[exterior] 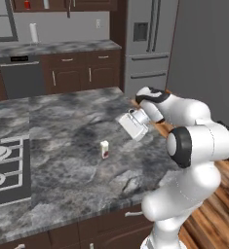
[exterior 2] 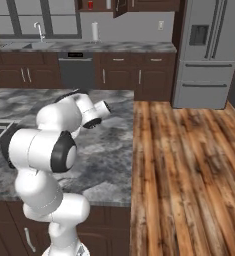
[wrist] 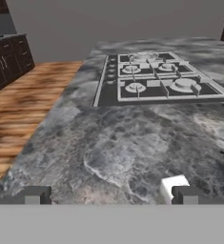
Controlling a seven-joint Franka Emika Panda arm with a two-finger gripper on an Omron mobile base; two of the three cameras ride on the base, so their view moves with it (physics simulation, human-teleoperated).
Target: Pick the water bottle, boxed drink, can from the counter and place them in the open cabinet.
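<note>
The boxed drink, a small cream carton with a red mark, stands upright on the grey marbled counter. My gripper hovers above the counter, up and to the right of the carton, pointing toward the cooktop. In the hand view the gripper is open with nothing between its fingers, and the carton's top sits just inside the right fingertip. High at the back, the can and the pale water bottle stand in the dark wall cabinet, cut off by the frame's top edge.
A gas cooktop is set into the counter's left part. On the far counter a paper towel roll stands beside a dishwasher. A steel fridge is at the back right. Wooden floor lies right of the island.
</note>
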